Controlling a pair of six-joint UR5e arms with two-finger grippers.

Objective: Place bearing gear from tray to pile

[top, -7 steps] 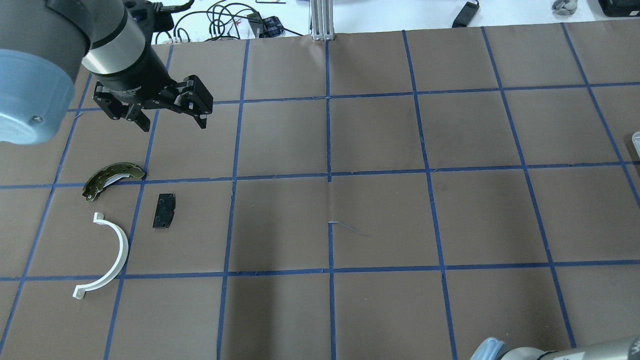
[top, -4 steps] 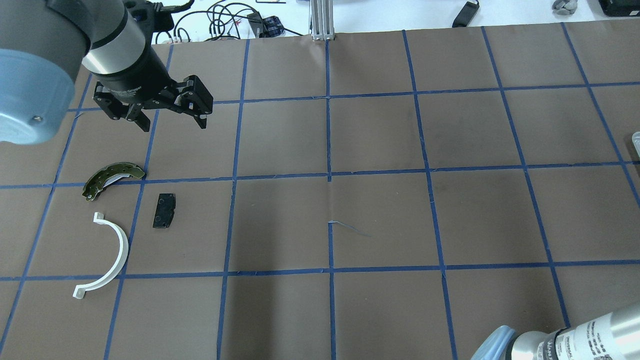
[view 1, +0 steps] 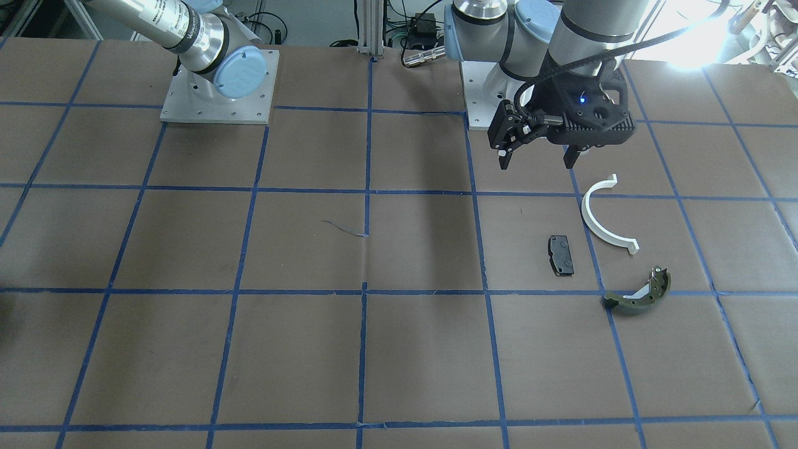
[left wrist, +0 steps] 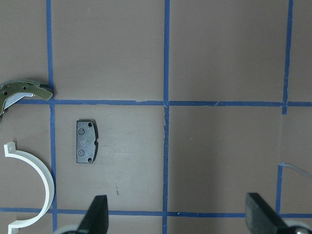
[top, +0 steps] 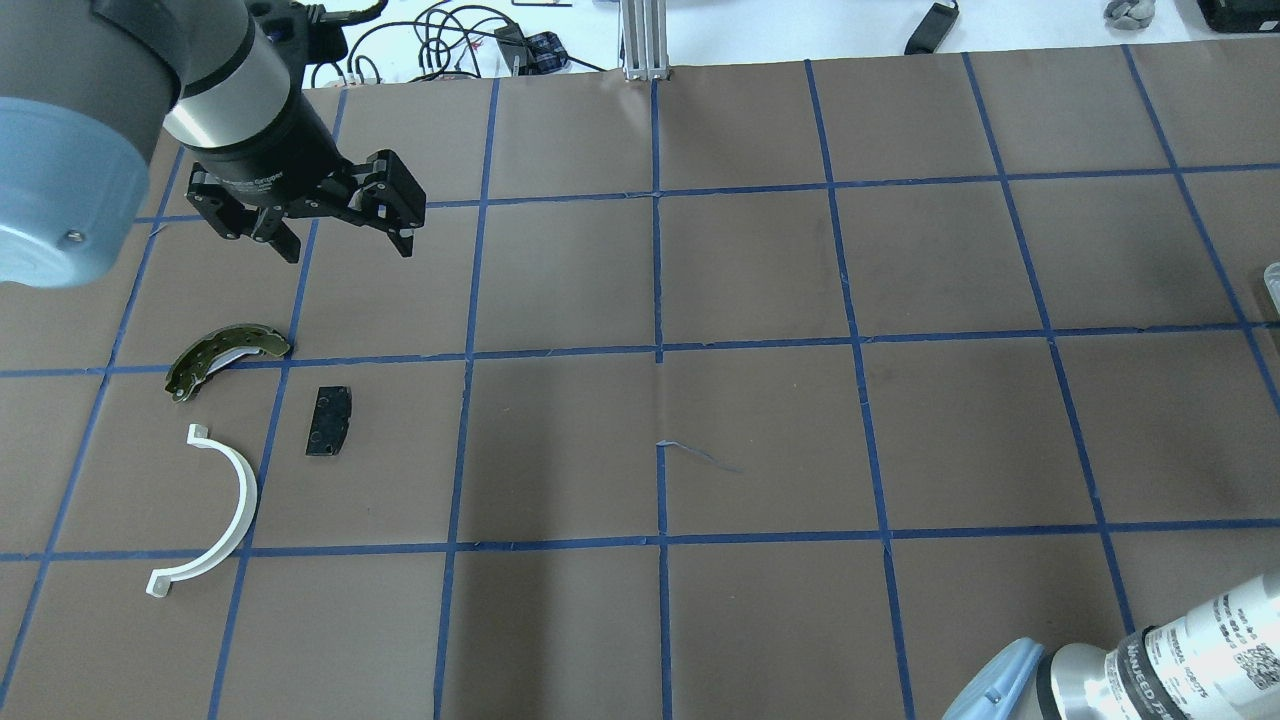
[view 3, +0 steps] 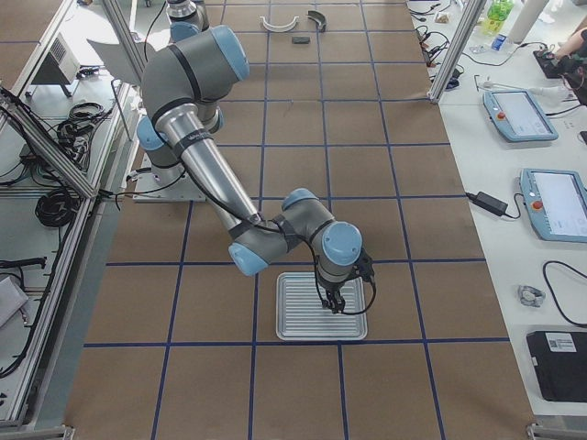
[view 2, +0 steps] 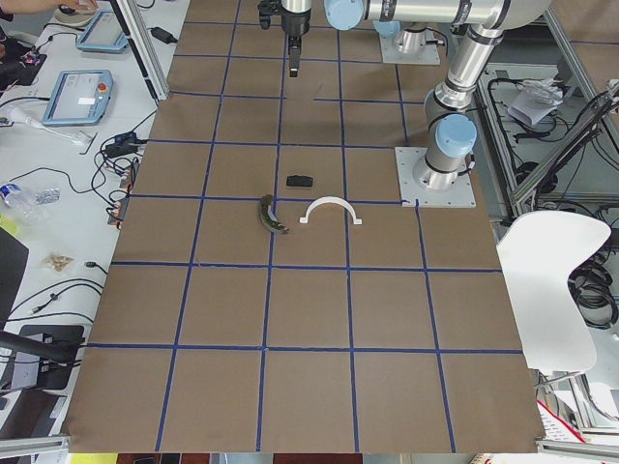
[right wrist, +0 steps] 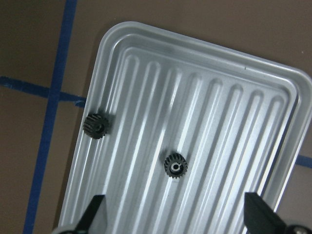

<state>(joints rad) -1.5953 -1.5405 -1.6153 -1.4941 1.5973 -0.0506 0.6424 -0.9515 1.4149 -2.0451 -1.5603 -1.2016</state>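
Note:
A ribbed silver tray holds two small black gears, one near the middle and one by the left rim. My right gripper is open and empty above the tray. The pile lies on the brown table: a black pad, a white half-ring and an olive curved shoe. My left gripper hangs open and empty above the table, just beyond the pile. Its wrist view shows the pad.
Blue tape lines grid the brown table cover. An aluminium post and cables stand at the far edge. The arms' base plates are bolted on the robot's side. Tablets lie on a side table.
My right arm's forearm has come further into the overhead view's bottom right corner. The left arm and the pile have not moved.

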